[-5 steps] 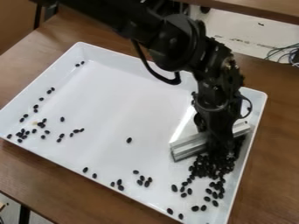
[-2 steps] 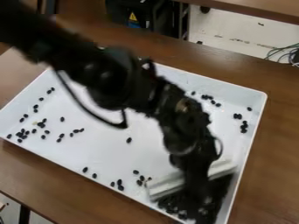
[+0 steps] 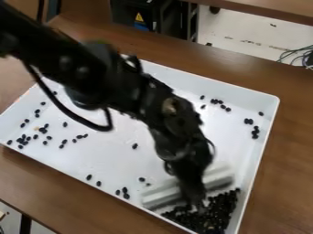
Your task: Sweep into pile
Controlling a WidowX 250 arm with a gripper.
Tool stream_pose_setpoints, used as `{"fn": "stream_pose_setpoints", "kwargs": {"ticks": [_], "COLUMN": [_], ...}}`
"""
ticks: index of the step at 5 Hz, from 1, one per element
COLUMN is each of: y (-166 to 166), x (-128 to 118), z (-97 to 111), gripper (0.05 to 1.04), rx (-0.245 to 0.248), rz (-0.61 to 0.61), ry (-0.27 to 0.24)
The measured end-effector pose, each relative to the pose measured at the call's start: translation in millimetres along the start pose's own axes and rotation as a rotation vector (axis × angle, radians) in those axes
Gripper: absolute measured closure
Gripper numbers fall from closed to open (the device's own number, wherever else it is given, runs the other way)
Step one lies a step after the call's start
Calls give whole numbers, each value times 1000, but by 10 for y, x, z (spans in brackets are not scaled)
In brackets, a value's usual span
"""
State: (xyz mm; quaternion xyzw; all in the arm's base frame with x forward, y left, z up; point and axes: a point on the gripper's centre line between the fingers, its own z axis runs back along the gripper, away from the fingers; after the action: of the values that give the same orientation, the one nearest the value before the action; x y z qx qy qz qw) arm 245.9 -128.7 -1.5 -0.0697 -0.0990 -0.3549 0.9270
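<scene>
Black, oval bean-like pieces (image 3: 217,212) lie heaped in the lower-right corner of a shallow, white, rectangular plastic tray (image 3: 110,153), with others scattered along its left and bottom sides and toward the upper right. The black two-finger gripper (image 3: 194,197) grasps a long, straight, silvery metal bar (image 3: 162,196) beside the heap. Brown wooden table (image 3: 287,155) beneath the tray.

Likely lab: robot arm (image 3: 101,80), loose cables (image 3: 297,55), warning sticker (image 3: 139,17).
</scene>
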Motion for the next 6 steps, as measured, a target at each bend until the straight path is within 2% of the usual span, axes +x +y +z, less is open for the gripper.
{"fn": "stream_pose_setpoints", "kwargs": {"ticks": [1,2,3,4,5,6], "y": [480,1100,1554,1815,2211,2485], "x": [47,-32,-393,-686,-976,-1170], "z": [162,355,300,300,348,415], "gripper": [721,721,721,721,721,721], "rx": [109,192,206,224,241,258], "rz": [143,371,519,538,502,477], "ry": [-23,-59,30,98,150,177]}}
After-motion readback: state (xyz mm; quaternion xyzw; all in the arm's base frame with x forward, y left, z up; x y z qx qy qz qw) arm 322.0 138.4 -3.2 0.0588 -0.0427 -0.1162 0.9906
